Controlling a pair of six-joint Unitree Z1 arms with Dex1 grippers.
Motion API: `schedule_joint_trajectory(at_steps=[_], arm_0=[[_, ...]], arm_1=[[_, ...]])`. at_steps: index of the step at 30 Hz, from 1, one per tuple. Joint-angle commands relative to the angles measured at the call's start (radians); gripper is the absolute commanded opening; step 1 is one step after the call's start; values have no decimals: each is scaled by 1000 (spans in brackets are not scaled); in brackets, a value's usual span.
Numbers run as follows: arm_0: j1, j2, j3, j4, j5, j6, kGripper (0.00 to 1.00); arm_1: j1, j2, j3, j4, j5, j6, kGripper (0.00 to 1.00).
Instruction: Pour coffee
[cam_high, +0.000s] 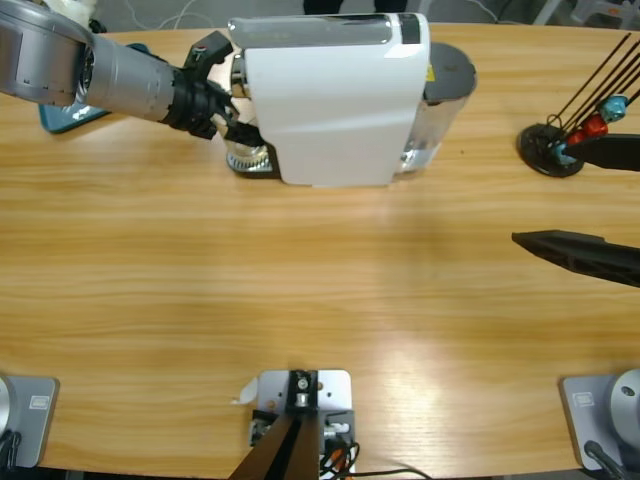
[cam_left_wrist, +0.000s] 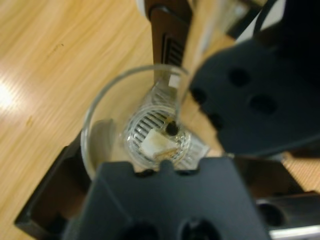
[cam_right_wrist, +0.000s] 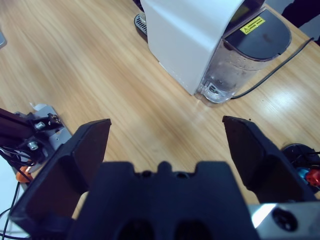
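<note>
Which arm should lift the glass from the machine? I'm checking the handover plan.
Left, probably. The left gripper is already around the glass on the machine's drip tray; the right gripper hangs open over bare table, well away.

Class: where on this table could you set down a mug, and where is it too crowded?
Free: the wide bare wood of the table in front of the white coffee machine. Crowded: the machine's left side, where the left hand is around the glass tumbler, and the capsule stand.

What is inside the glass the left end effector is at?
The glass looks nearly empty: through its base shows the machine's drip grate. Any coffee is too slight to confirm. The left end effector covers its near side.
</note>
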Motion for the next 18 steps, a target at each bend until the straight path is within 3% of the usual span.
schedule_joint_trajectory(at_steps=[1,18], arm_0=[[-2,14,-1,70,-38,20,996],[102,-268,25,332,-181,57,996]], arm_1=[[-9,-15,40,-3,-15,-10,982],[-9,-17,44,-17,-3,-27,977]])
